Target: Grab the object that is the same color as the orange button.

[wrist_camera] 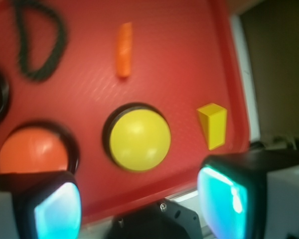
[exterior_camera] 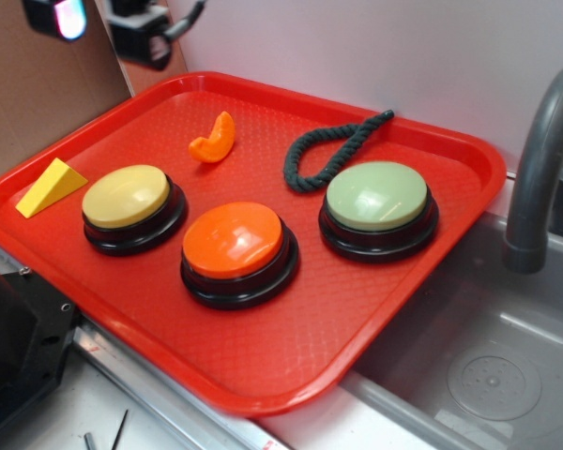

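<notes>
A red plastic tray (exterior_camera: 375,309) with a textured bottom lies beside a grey sink basin (exterior_camera: 488,375), where a grey faucet (exterior_camera: 542,169) stands at the right. On the tray there are three large round push buttons on black bases. The one with the glossy orange dome (exterior_camera: 233,240) is nearest to the front edge, the one with the yellow dome (exterior_camera: 126,196) is to its left, and the one with the pale green dome (exterior_camera: 376,195) is to its right.

The small orange crescent-shaped plastic piece (exterior_camera: 214,139) lies on the bare tray behind the orange and the yellow button, apart from both of them. To its right a dark green twisted rope (exterior_camera: 330,150) makes a loop, just behind the green button. A yellow plastic wedge (exterior_camera: 51,186) rests near the left rim of the tray.

The gripper (wrist_camera: 139,201) hangs high above the left corner of the tray and touches nothing. In the wrist view its two fingers (wrist_camera: 229,199) stand wide apart, with nothing between them; the yellow button shows in the gap and the orange piece is well beyond it.
</notes>
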{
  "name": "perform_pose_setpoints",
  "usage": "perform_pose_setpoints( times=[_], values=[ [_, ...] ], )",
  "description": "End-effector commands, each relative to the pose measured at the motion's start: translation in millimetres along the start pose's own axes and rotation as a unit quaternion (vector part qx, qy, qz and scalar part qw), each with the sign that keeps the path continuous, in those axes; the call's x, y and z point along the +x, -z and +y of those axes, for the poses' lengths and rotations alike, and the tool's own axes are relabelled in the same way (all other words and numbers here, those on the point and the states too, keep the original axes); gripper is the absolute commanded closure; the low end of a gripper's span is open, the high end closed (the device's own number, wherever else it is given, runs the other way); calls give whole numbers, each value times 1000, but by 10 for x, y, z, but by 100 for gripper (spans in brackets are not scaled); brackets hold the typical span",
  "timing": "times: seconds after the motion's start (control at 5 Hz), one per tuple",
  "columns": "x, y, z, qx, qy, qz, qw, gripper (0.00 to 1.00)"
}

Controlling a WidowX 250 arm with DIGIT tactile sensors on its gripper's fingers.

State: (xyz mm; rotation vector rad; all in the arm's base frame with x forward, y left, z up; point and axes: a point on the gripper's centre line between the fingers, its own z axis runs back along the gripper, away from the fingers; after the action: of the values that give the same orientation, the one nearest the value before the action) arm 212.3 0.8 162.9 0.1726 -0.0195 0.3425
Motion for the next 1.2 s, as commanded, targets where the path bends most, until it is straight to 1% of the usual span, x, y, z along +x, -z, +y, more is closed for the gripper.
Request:
perform_pose_setpoints(
  times=[0.0, 0.2, 0.8, 1.0],
  values=[
    [335, 629, -21, -76, -8, -68, 995, 0],
    [396, 971, -11, -102, 23, -69, 992, 0],
    [396, 971, -11, -102, 23, -69, 992, 0],
    [492, 1181, 42, -127, -18, -46, 991, 0]
  ],
)
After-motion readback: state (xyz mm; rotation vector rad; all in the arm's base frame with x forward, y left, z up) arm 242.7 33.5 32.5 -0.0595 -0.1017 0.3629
